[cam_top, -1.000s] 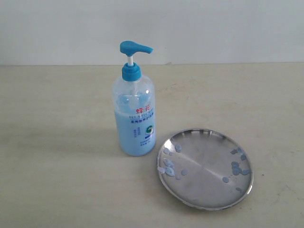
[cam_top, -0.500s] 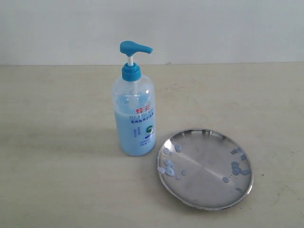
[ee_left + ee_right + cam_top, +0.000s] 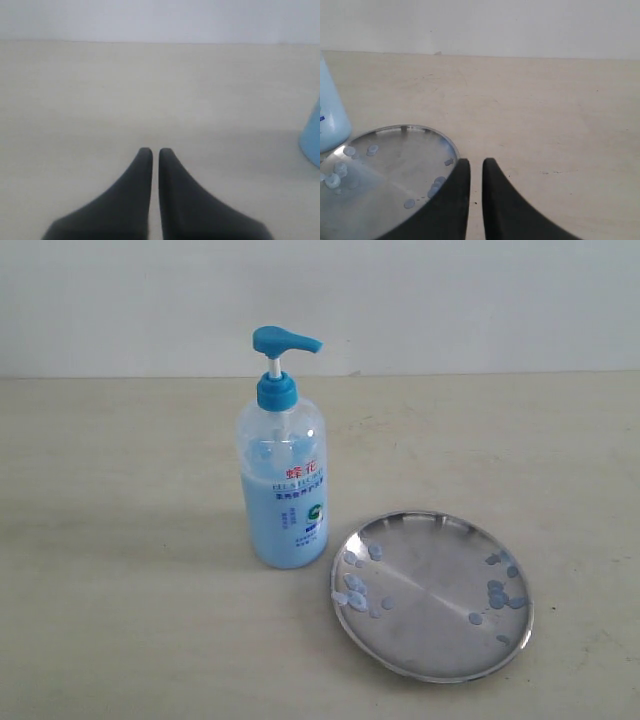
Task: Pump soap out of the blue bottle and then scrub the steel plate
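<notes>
Steel and blue plastic are the whole scene: the plate (image 3: 432, 585) lies on the table (image 3: 120, 600), and the bottle (image 3: 285, 475) stands upright at about ten o'clock of it, just beside the rim and, as far as the exterior view shows, not quite touching. Pale blobs of soap (image 3: 375, 552) sit in two clusters on the plate, near its nine o'clock and three o'clock edges, and the bottle is a little over half full. The pump head is up and nothing touches it. Neither arm shows in the exterior view. The left gripper (image 3: 155, 150) has its fingers drawn almost together over bare table, holding nothing, with only the bottle's (image 3: 312, 135) lower edge showing. The right gripper (image 3: 476, 161) is likewise nearly closed and empty, poised by the plate's (image 3: 395, 160) rim. I judge that neither pumping nor scrubbing is under way; the next move probably calls for one arm to reach the pump head and press straight down, spout aimed over the plate, perhaps with the other steadying the bottle. No sponge or brush is visible, so what would do the scrubbing cannot be told; both wrist views cut off the bottle's top.
</notes>
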Tool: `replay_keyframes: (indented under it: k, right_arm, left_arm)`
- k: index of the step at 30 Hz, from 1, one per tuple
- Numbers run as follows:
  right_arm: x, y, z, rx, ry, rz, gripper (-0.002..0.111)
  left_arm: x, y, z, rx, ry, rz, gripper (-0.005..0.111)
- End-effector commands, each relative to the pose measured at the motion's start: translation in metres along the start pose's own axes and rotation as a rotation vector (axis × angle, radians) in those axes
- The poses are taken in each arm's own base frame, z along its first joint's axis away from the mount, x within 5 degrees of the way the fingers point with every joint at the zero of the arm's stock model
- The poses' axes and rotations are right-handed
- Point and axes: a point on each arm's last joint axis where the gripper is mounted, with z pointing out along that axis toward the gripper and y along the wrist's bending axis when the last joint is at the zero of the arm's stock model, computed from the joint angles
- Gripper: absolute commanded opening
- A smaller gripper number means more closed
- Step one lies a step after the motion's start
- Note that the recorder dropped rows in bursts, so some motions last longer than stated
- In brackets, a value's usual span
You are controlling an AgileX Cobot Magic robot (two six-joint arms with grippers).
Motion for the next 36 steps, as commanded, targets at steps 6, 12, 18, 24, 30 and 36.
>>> replay_keyframes:
  k: [6, 12, 18, 24, 30, 36]
  right_arm:
    - [-0.001, 0.0, 0.0, 0.007, -0.01, 0.01, 0.0]
    - [0.0, 0.0, 0.0, 0.006, -0.006, 0.01, 0.0]
    - [0.0, 0.0, 0.0, 0.006, -0.006, 0.01, 0.0]
    - [0.0, 0.0, 0.0, 0.006, -0.006, 0.01, 0.0]
    - [0.0, 0.0, 0.0, 0.006, -0.006, 0.01, 0.0]
    - [0.0, 0.0, 0.0, 0.006, -0.006, 0.01, 0.0]
  left_arm:
    - [0.015, 0.003, -0.035, -0.091, -0.049, -0.02, 0.004]
    - [0.015, 0.004, -0.035, -0.094, -0.051, -0.015, 0.004]
    - [0.015, 0.004, -0.035, -0.094, -0.051, -0.015, 0.004]
    - [0.015, 0.004, -0.035, -0.094, -0.051, -0.015, 0.004]
    - [0.015, 0.004, -0.035, -0.094, -0.051, -0.015, 0.004]
    - [0.015, 0.004, -0.035, -0.094, -0.051, -0.015, 0.004]
